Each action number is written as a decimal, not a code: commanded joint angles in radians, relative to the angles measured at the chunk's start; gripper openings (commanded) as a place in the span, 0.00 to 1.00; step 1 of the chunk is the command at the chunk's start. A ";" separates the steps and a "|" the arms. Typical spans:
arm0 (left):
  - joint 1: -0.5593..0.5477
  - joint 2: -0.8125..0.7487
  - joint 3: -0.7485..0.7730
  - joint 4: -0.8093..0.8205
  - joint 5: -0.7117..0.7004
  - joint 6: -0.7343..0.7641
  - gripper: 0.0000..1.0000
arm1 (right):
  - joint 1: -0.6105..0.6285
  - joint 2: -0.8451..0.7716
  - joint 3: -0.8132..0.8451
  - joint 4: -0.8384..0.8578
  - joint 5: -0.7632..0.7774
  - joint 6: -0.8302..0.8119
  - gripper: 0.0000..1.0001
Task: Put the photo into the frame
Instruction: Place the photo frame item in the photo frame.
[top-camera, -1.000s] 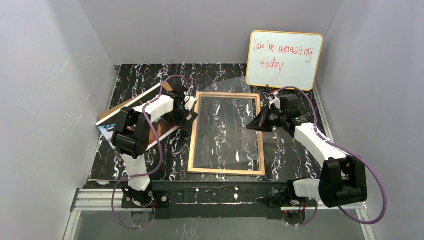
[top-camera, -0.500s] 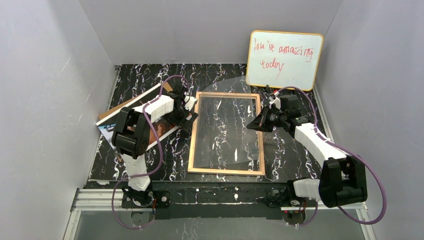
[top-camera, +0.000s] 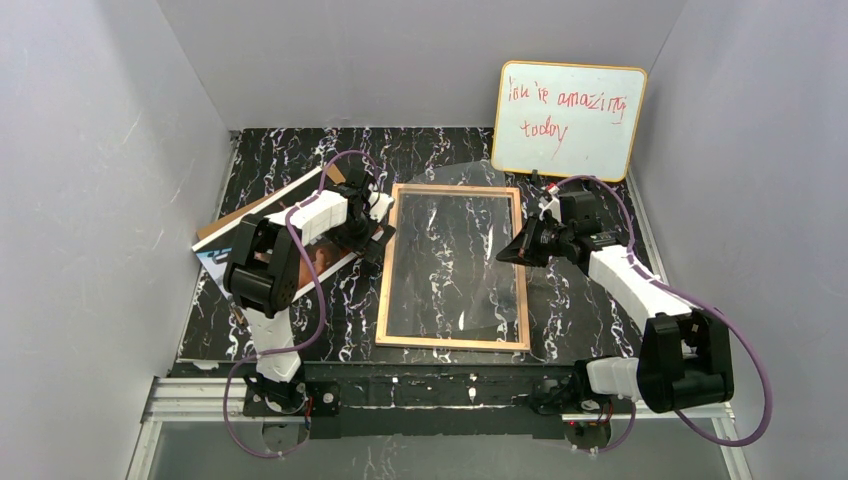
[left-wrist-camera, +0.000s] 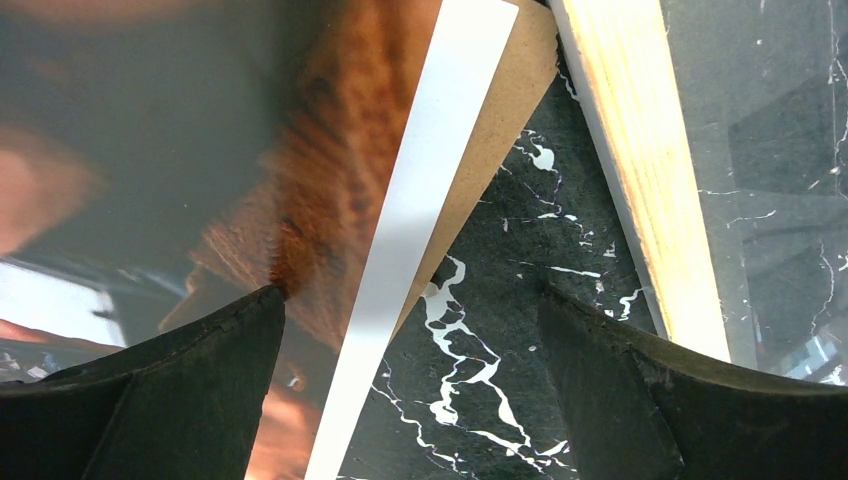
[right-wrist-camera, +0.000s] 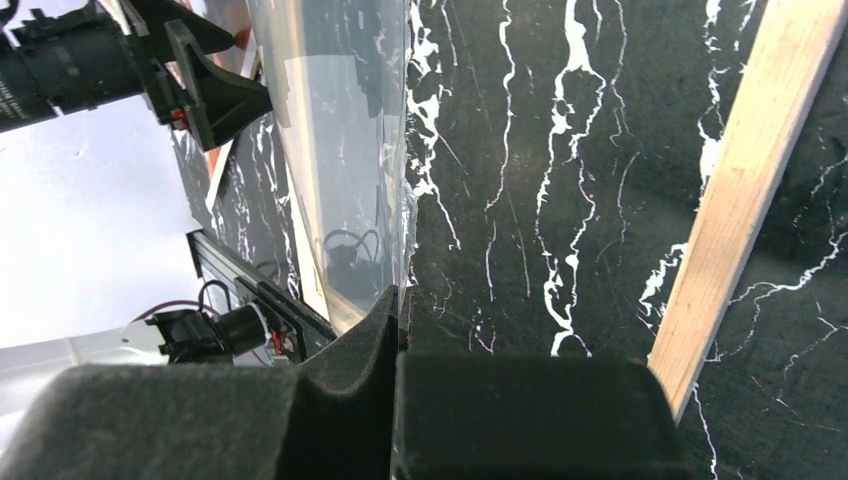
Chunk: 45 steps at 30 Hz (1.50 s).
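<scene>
The frame (top-camera: 450, 342) lies back up in the middle of the table, its tan wood rails showing. My right gripper (top-camera: 512, 250) is shut on the right edge of the clear pane (top-camera: 455, 255), which is tilted over the frame opening; the pads (right-wrist-camera: 350, 350) pinch the sheet (right-wrist-camera: 340, 150) edge-on beside a wood rail (right-wrist-camera: 740, 190). The photo (left-wrist-camera: 200, 150), dark with orange-brown tones and a white border, lies left of the frame on a brown backing board (left-wrist-camera: 510, 110). My left gripper (left-wrist-camera: 408, 300) hangs open just above the photo's right edge, next to the frame's left rail (left-wrist-camera: 640, 170).
An orange-rimmed whiteboard (top-camera: 568, 120) with red writing leans against the back right wall. Grey walls close in the black marbled table (top-camera: 440, 150) on three sides. The photo (top-camera: 215, 262) and board (top-camera: 255, 210) reach toward the left wall.
My right gripper has shifted slightly right with the pane, and the glare on the pane has changed. The left arm has not moved.
</scene>
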 joint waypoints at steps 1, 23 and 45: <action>0.007 0.015 -0.040 -0.029 0.022 0.002 0.95 | 0.002 0.014 0.012 -0.017 0.016 -0.026 0.02; 0.007 0.010 -0.069 -0.016 0.016 0.015 0.95 | 0.003 0.003 -0.059 0.151 -0.041 0.017 0.02; 0.007 0.012 -0.076 -0.010 0.013 0.022 0.95 | 0.002 0.053 -0.091 0.152 0.039 -0.036 0.43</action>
